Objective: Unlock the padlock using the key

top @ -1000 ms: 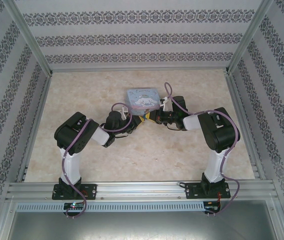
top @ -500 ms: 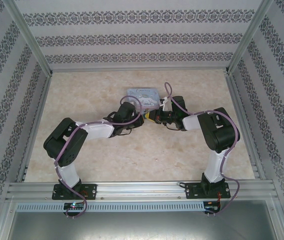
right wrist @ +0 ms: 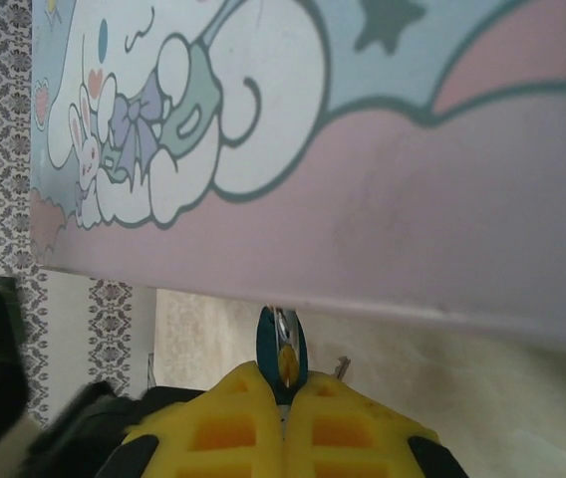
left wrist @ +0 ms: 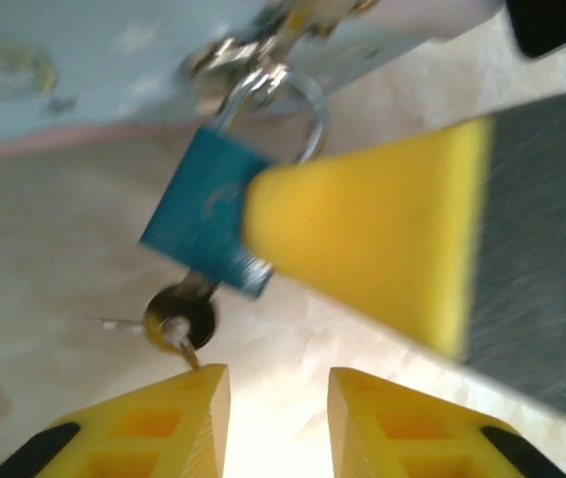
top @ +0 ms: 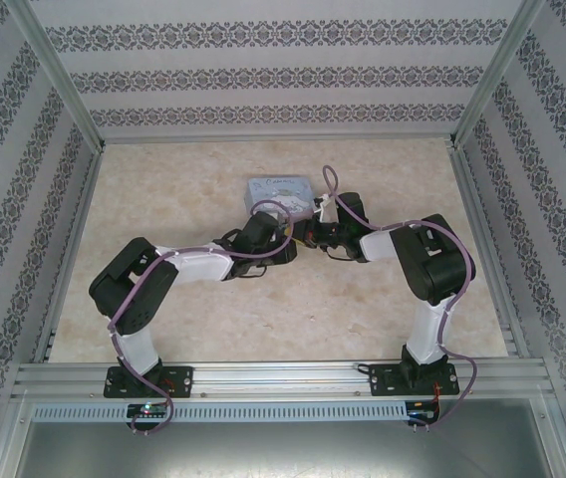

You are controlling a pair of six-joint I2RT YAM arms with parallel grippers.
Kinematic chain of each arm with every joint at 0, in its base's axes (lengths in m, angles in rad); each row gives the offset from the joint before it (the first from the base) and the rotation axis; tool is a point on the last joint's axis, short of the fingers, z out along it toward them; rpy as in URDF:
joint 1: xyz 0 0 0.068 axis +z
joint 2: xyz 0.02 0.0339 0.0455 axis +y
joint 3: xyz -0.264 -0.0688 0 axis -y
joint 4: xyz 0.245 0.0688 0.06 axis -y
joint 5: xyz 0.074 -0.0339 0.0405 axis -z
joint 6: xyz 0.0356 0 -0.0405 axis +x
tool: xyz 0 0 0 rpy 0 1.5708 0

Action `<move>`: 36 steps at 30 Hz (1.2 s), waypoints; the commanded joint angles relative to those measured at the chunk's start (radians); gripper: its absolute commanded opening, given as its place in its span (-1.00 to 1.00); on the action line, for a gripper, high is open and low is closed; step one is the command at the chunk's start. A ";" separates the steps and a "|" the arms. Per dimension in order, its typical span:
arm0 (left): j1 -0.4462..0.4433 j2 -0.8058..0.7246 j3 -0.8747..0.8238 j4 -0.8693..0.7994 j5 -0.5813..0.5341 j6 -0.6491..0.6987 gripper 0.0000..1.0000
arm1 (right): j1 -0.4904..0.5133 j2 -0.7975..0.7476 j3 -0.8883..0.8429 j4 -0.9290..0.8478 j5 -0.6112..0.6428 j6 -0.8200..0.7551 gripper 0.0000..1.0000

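The right jaws are pressed in on the padlock [right wrist: 281, 351]. The right wrist view shows it edge-on, as a thin blue sliver between the two yellow fingertips [right wrist: 225, 413]. In the left wrist view one of those right fingers [left wrist: 373, 239] lies against the padlock [left wrist: 203, 214] and covers the body's right side.

The left jaws are spread and hold nothing. Their two yellow fingers [left wrist: 178, 423] point up at the space just below the padlock. The key [left wrist: 178, 317] sits in the padlock's lower end, its dark round head sticking out toward the left-hand fingertip. It is very near that fingertip, but the picture is too blurred to tell whether they touch.

The padlock's body is tilted. Its silver shackle [left wrist: 298, 110] runs through the metal hasp [left wrist: 233, 55] on the side of the light-blue tin [left wrist: 54, 70]. In the right wrist view the tin's cartoon-printed face [right wrist: 383, 199] rises just beyond the pinched padlock.

From above, the tin [top: 278, 189] lies on the table [top: 163, 189], midway between the left and right edges and nearer the far edge. The left arm [top: 203, 261] and right arm [top: 403, 244] meet at the tin's near side. The padlock lies there, hidden under the two wrists.
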 commanded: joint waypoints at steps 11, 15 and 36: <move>0.149 -0.062 -0.296 0.589 0.122 -0.351 0.07 | -0.003 0.017 -0.002 -0.010 -0.053 0.044 -1.00; 0.166 -0.001 -0.295 0.736 0.174 -0.426 0.01 | -0.003 0.017 -0.002 0.000 -0.061 0.053 -1.00; 0.159 0.147 -0.264 0.935 0.207 -0.533 -0.31 | -0.004 0.019 -0.004 0.021 -0.073 0.069 -1.00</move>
